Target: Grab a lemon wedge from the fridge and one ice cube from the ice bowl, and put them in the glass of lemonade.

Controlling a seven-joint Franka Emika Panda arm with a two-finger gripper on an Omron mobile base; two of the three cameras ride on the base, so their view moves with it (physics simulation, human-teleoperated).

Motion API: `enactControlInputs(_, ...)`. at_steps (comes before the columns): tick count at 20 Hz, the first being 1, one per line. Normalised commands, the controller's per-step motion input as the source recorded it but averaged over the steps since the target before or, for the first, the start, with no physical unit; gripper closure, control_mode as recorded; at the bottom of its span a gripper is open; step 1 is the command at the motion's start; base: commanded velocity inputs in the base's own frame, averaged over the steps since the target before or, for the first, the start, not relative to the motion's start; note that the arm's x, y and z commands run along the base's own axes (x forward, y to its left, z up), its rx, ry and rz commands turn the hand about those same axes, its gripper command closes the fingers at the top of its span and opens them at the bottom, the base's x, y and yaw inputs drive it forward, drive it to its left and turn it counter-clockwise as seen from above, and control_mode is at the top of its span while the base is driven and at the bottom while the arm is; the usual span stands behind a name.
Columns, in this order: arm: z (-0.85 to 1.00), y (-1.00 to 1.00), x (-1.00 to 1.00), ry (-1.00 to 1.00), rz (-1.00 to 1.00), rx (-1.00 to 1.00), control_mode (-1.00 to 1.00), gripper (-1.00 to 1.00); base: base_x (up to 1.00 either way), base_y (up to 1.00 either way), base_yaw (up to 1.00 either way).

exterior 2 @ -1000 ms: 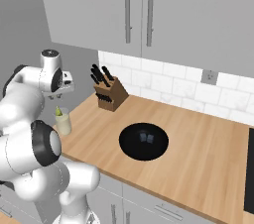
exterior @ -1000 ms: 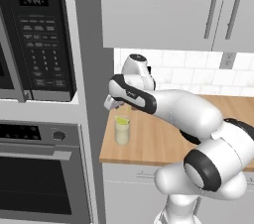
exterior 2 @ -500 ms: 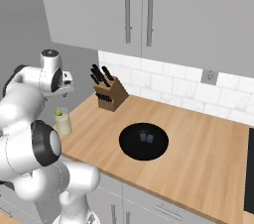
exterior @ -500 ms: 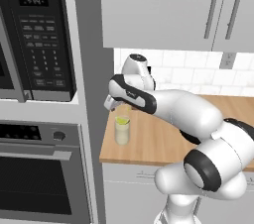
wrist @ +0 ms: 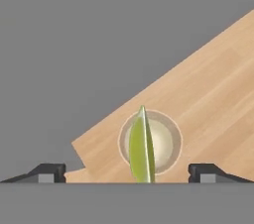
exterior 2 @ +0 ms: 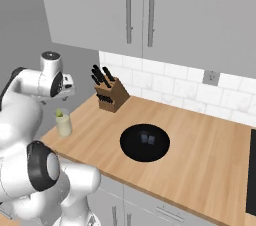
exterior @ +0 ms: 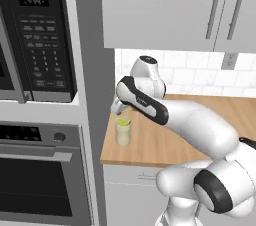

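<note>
1. A small yellow-green lemon wedge [wrist: 142, 146] stands on edge in the mouth of the short clear tumbler of pale yellow lemonade [exterior: 123, 132], near the left front corner of the pale wooden worktop [exterior 2: 200, 145].
2. The white robot arm reaches over that corner, its hand [wrist: 127, 172] poised directly above the glass, pointing down; the two dark fingertips [wrist: 47, 172] stand wide apart, holding nothing, with the wedge between them and below.
3. One glass and one wedge are in sight.
4. One round, shallow black ice bowl [exterior 2: 145, 142] sits mid-worktop, well apart from the glass, with two pale bluish cubes inside.
5. One wooden knife block [exterior 2: 111, 95] with dark handles stands by the white tiled wall, between glass and bowl but further back.
</note>
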Motion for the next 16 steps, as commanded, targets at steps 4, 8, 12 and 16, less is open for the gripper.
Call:
enactControlInputs(4, 0.0, -0.41, -0.2, -0.01, 0.0, 0.04, -1.0, -1.0, 0.0, 0.0, 0.0)
enactControlInputs(8, 0.0, -0.61, -0.15, 0.0, 0.0, 0.06, -1.0, -1.0, 0.0, 0.0, 0.0)
enactControlInputs(12, 0.26, -0.68, -0.17, 0.04, -0.01, -0.01, -1.0, -1.0, 0.0, 0.0, 0.0)
enactControlInputs(16, 0.27, -0.68, -0.13, 0.18, -0.17, -0.21, -1.0, -1.0, 0.0, 0.0, 0.0)
